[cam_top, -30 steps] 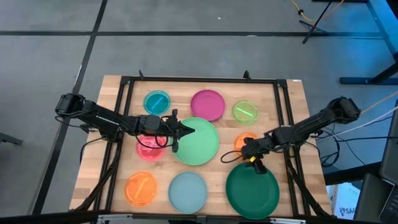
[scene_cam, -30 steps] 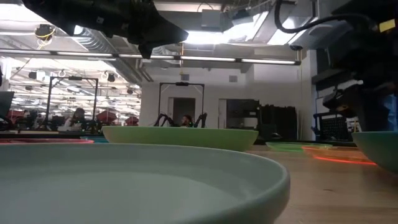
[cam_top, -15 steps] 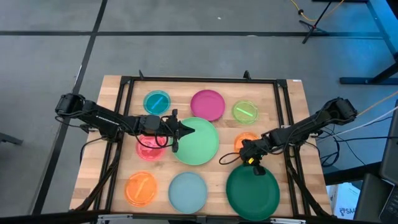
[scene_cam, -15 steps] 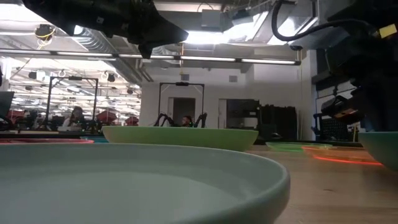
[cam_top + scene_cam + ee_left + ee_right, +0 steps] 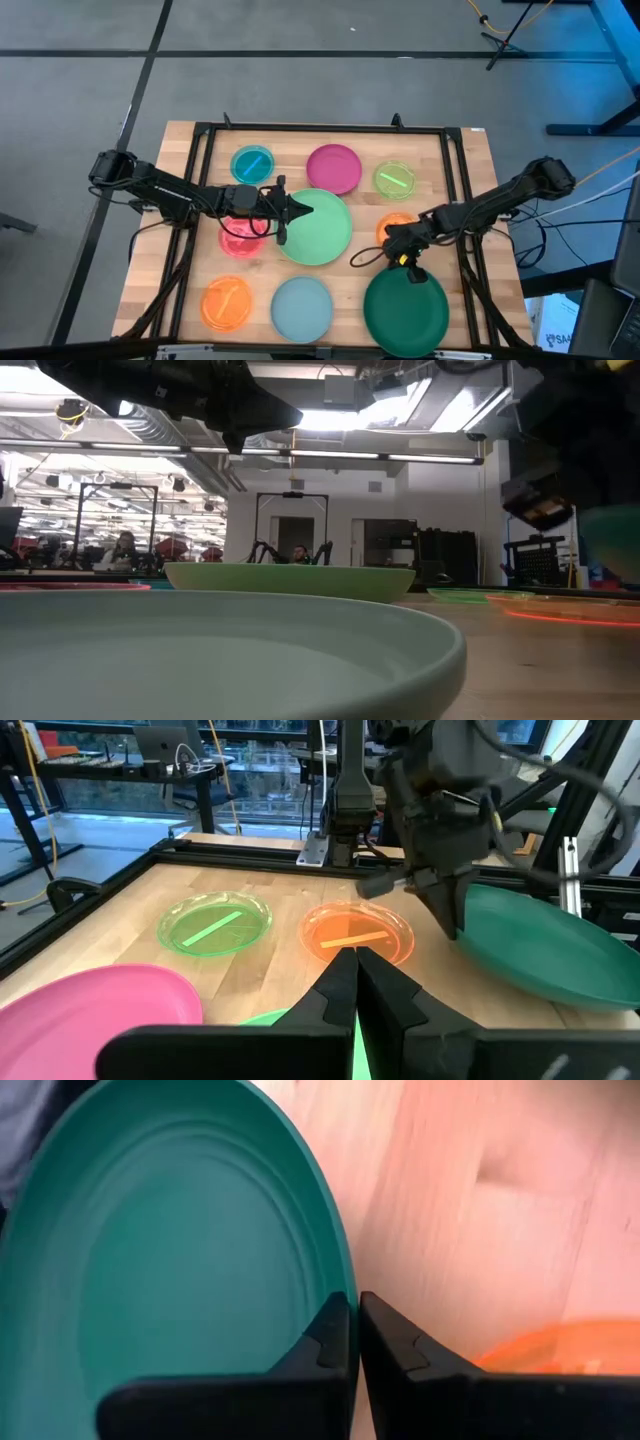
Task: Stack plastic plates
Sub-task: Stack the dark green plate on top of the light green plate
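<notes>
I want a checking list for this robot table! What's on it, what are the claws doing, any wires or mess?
Surface: wooden table inside a black frame.
Job's things: nine round plastic plates; large dark green plate tilted, one edge lifted; large mint green plate lies flat at centre.
Clutter: nothing seen.
Claws: right claw shut on the dark green plate's rim; left claw shut, empty, above the mint plate.
Cables: bundle right of the table.
Surroundings: grey floor; people far behind.

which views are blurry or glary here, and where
Low view: pale blue plate up close is soft, ceiling lights glare behind the arms. Right wrist view: dark green plate and wood look soft. High view is evenly lit.
</notes>
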Motion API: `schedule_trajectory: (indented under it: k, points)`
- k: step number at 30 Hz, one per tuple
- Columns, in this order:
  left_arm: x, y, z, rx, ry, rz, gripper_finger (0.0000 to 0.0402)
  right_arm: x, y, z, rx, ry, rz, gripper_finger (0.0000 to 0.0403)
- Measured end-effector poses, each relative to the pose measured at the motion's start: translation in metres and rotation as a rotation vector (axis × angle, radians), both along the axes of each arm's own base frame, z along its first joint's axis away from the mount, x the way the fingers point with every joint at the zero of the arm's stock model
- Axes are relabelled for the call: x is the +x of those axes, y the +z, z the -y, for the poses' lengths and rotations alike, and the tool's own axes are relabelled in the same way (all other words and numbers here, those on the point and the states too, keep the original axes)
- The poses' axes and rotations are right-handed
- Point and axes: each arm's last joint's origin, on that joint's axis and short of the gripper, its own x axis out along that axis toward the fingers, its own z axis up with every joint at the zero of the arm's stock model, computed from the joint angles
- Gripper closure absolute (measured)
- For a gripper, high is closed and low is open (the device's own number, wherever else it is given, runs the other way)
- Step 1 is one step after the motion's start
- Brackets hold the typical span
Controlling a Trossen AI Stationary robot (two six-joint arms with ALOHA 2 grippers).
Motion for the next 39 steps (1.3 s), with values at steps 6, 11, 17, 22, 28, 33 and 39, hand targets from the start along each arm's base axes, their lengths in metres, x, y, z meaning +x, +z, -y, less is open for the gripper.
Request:
schedule_trajectory:
  k: [6, 11, 17, 22, 28, 33, 39]
  points:
    - [0.0, 0.0, 0.0, 0.0, 0.0, 0.0, 0.0401, 0.004, 0.026, 0.018, 0.01, -0.042, 0.116, 0.0396]
    - [0.0, 0.0, 0.0, 0.0, 0.0, 0.0, 0.0401, 0.003, 0.048, 0.044, 0.011, -0.133, 0.227, 0.0396]
    - [0.0, 0.0, 0.0, 0.0, 0.0, 0.0, 0.0401, 0.006, 0.06, 0.074, 0.01, -0.268, 0.332, 0.0395]
    - [0.0, 0.0, 0.0, 0.0, 0.0, 0.002, 0.0401, 0.01, 0.065, 0.096, 0.0, -0.368, 0.403, 0.0395]
    - [0.0, 0.002, 0.0, -0.001, 0.0, 0.021, 0.0401, 0.011, 0.069, 0.119, -0.018, -0.468, 0.457, 0.0395]
    - [0.001, 0.008, 0.0, 0.039, -0.005, 0.077, 0.0401, 0.017, 0.066, 0.136, -0.032, -0.532, 0.479, 0.0395]
    - [0.001, 0.017, 0.0, 0.088, -0.008, 0.167, 0.0401, 0.033, 0.055, 0.151, -0.042, -0.571, 0.521, 0.0395]
